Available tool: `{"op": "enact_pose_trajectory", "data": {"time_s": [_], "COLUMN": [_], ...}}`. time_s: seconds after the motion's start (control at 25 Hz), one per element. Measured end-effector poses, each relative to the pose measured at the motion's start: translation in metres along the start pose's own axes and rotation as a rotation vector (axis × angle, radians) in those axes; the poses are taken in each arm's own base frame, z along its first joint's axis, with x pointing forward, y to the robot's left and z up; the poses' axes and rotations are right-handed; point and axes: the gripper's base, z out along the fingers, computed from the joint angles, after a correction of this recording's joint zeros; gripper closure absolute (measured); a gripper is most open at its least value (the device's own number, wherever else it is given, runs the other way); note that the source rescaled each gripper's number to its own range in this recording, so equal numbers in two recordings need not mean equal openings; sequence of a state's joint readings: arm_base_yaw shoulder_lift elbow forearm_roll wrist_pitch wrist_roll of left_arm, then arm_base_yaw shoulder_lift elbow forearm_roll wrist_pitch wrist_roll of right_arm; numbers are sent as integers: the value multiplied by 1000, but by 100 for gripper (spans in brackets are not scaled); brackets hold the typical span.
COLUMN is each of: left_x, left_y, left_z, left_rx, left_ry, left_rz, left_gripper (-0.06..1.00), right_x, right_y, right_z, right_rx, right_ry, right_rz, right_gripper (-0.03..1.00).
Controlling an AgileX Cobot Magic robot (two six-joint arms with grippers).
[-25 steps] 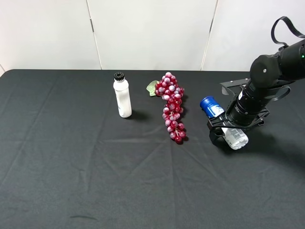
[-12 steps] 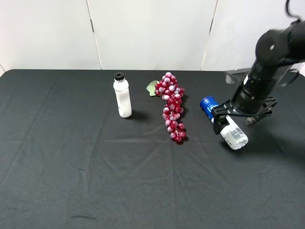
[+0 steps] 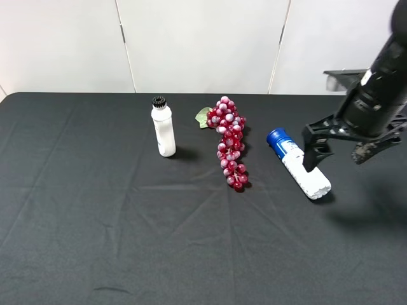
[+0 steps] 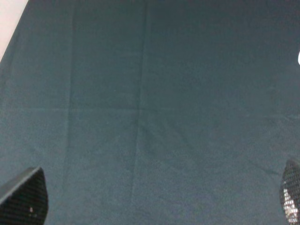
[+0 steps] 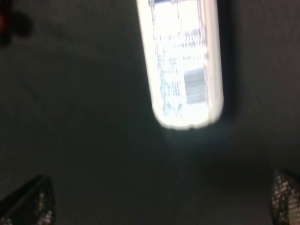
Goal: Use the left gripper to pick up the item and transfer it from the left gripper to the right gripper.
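Spray can [image 3: 297,162], tall cylinder with bright blue cap and white body with small print, lies on its side on the black cloth-covered table [image 3: 95,222], right of centre, cap end toward the far side, base toward the near right. Nothing holds it. Right gripper [image 3: 340,145], black with wide jaws, hangs above the table just right of the can, jaws spread wide and empty; its near-left jaw overlaps the can's body in the high view, contact not clear. Right wrist view: can's white base end [image 5: 183,70] below the camera, blurred, both jaw tips apart at the frame corners. Left gripper [image 4: 154,201]: seen in the wrist view only, tips far apart, holding nothing, bare black cloth beneath. Left of the can lies a bunch of red grapes [image 3: 229,143] with a green leaf; further left a small white bottle [image 3: 163,127] with black ribbed cap stands upright.
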State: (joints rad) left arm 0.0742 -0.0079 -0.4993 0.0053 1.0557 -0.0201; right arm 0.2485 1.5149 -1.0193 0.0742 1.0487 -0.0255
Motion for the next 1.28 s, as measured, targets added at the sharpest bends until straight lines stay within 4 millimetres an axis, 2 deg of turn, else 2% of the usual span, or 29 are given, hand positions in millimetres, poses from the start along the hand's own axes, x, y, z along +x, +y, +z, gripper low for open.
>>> {"op": "enact_pose_trajectory", "data": {"time_s": [0.32, 0.68, 0.84, 0.96, 1.08, 1.28], "left_x": [0, 0, 0, 0, 0, 0], "left_y": [0, 0, 0, 0, 0, 0], "left_z": [0, 0, 0, 0, 0, 0], "left_rx": [0, 0, 0, 0, 0, 0], "left_ry": [0, 0, 0, 0, 0, 0], "left_rz": [0, 0, 0, 0, 0, 0], "left_gripper": [-5, -5, -5, -5, -5, -5], "right_x": [36, 87, 110, 132, 154, 190], "right_y": [4, 7, 8, 8, 7, 5], "right_z": [-56, -119, -139, -143, -135, -108], "right_rx": [-6, -8, -8, -9, -9, -9], "right_ry": [-73, -336, -445, -498, -540, -627], "right_rz": [-14, -33, -40, -44, -45, -45], "right_gripper": [-3, -3, -3, -3, -3, -3]}}
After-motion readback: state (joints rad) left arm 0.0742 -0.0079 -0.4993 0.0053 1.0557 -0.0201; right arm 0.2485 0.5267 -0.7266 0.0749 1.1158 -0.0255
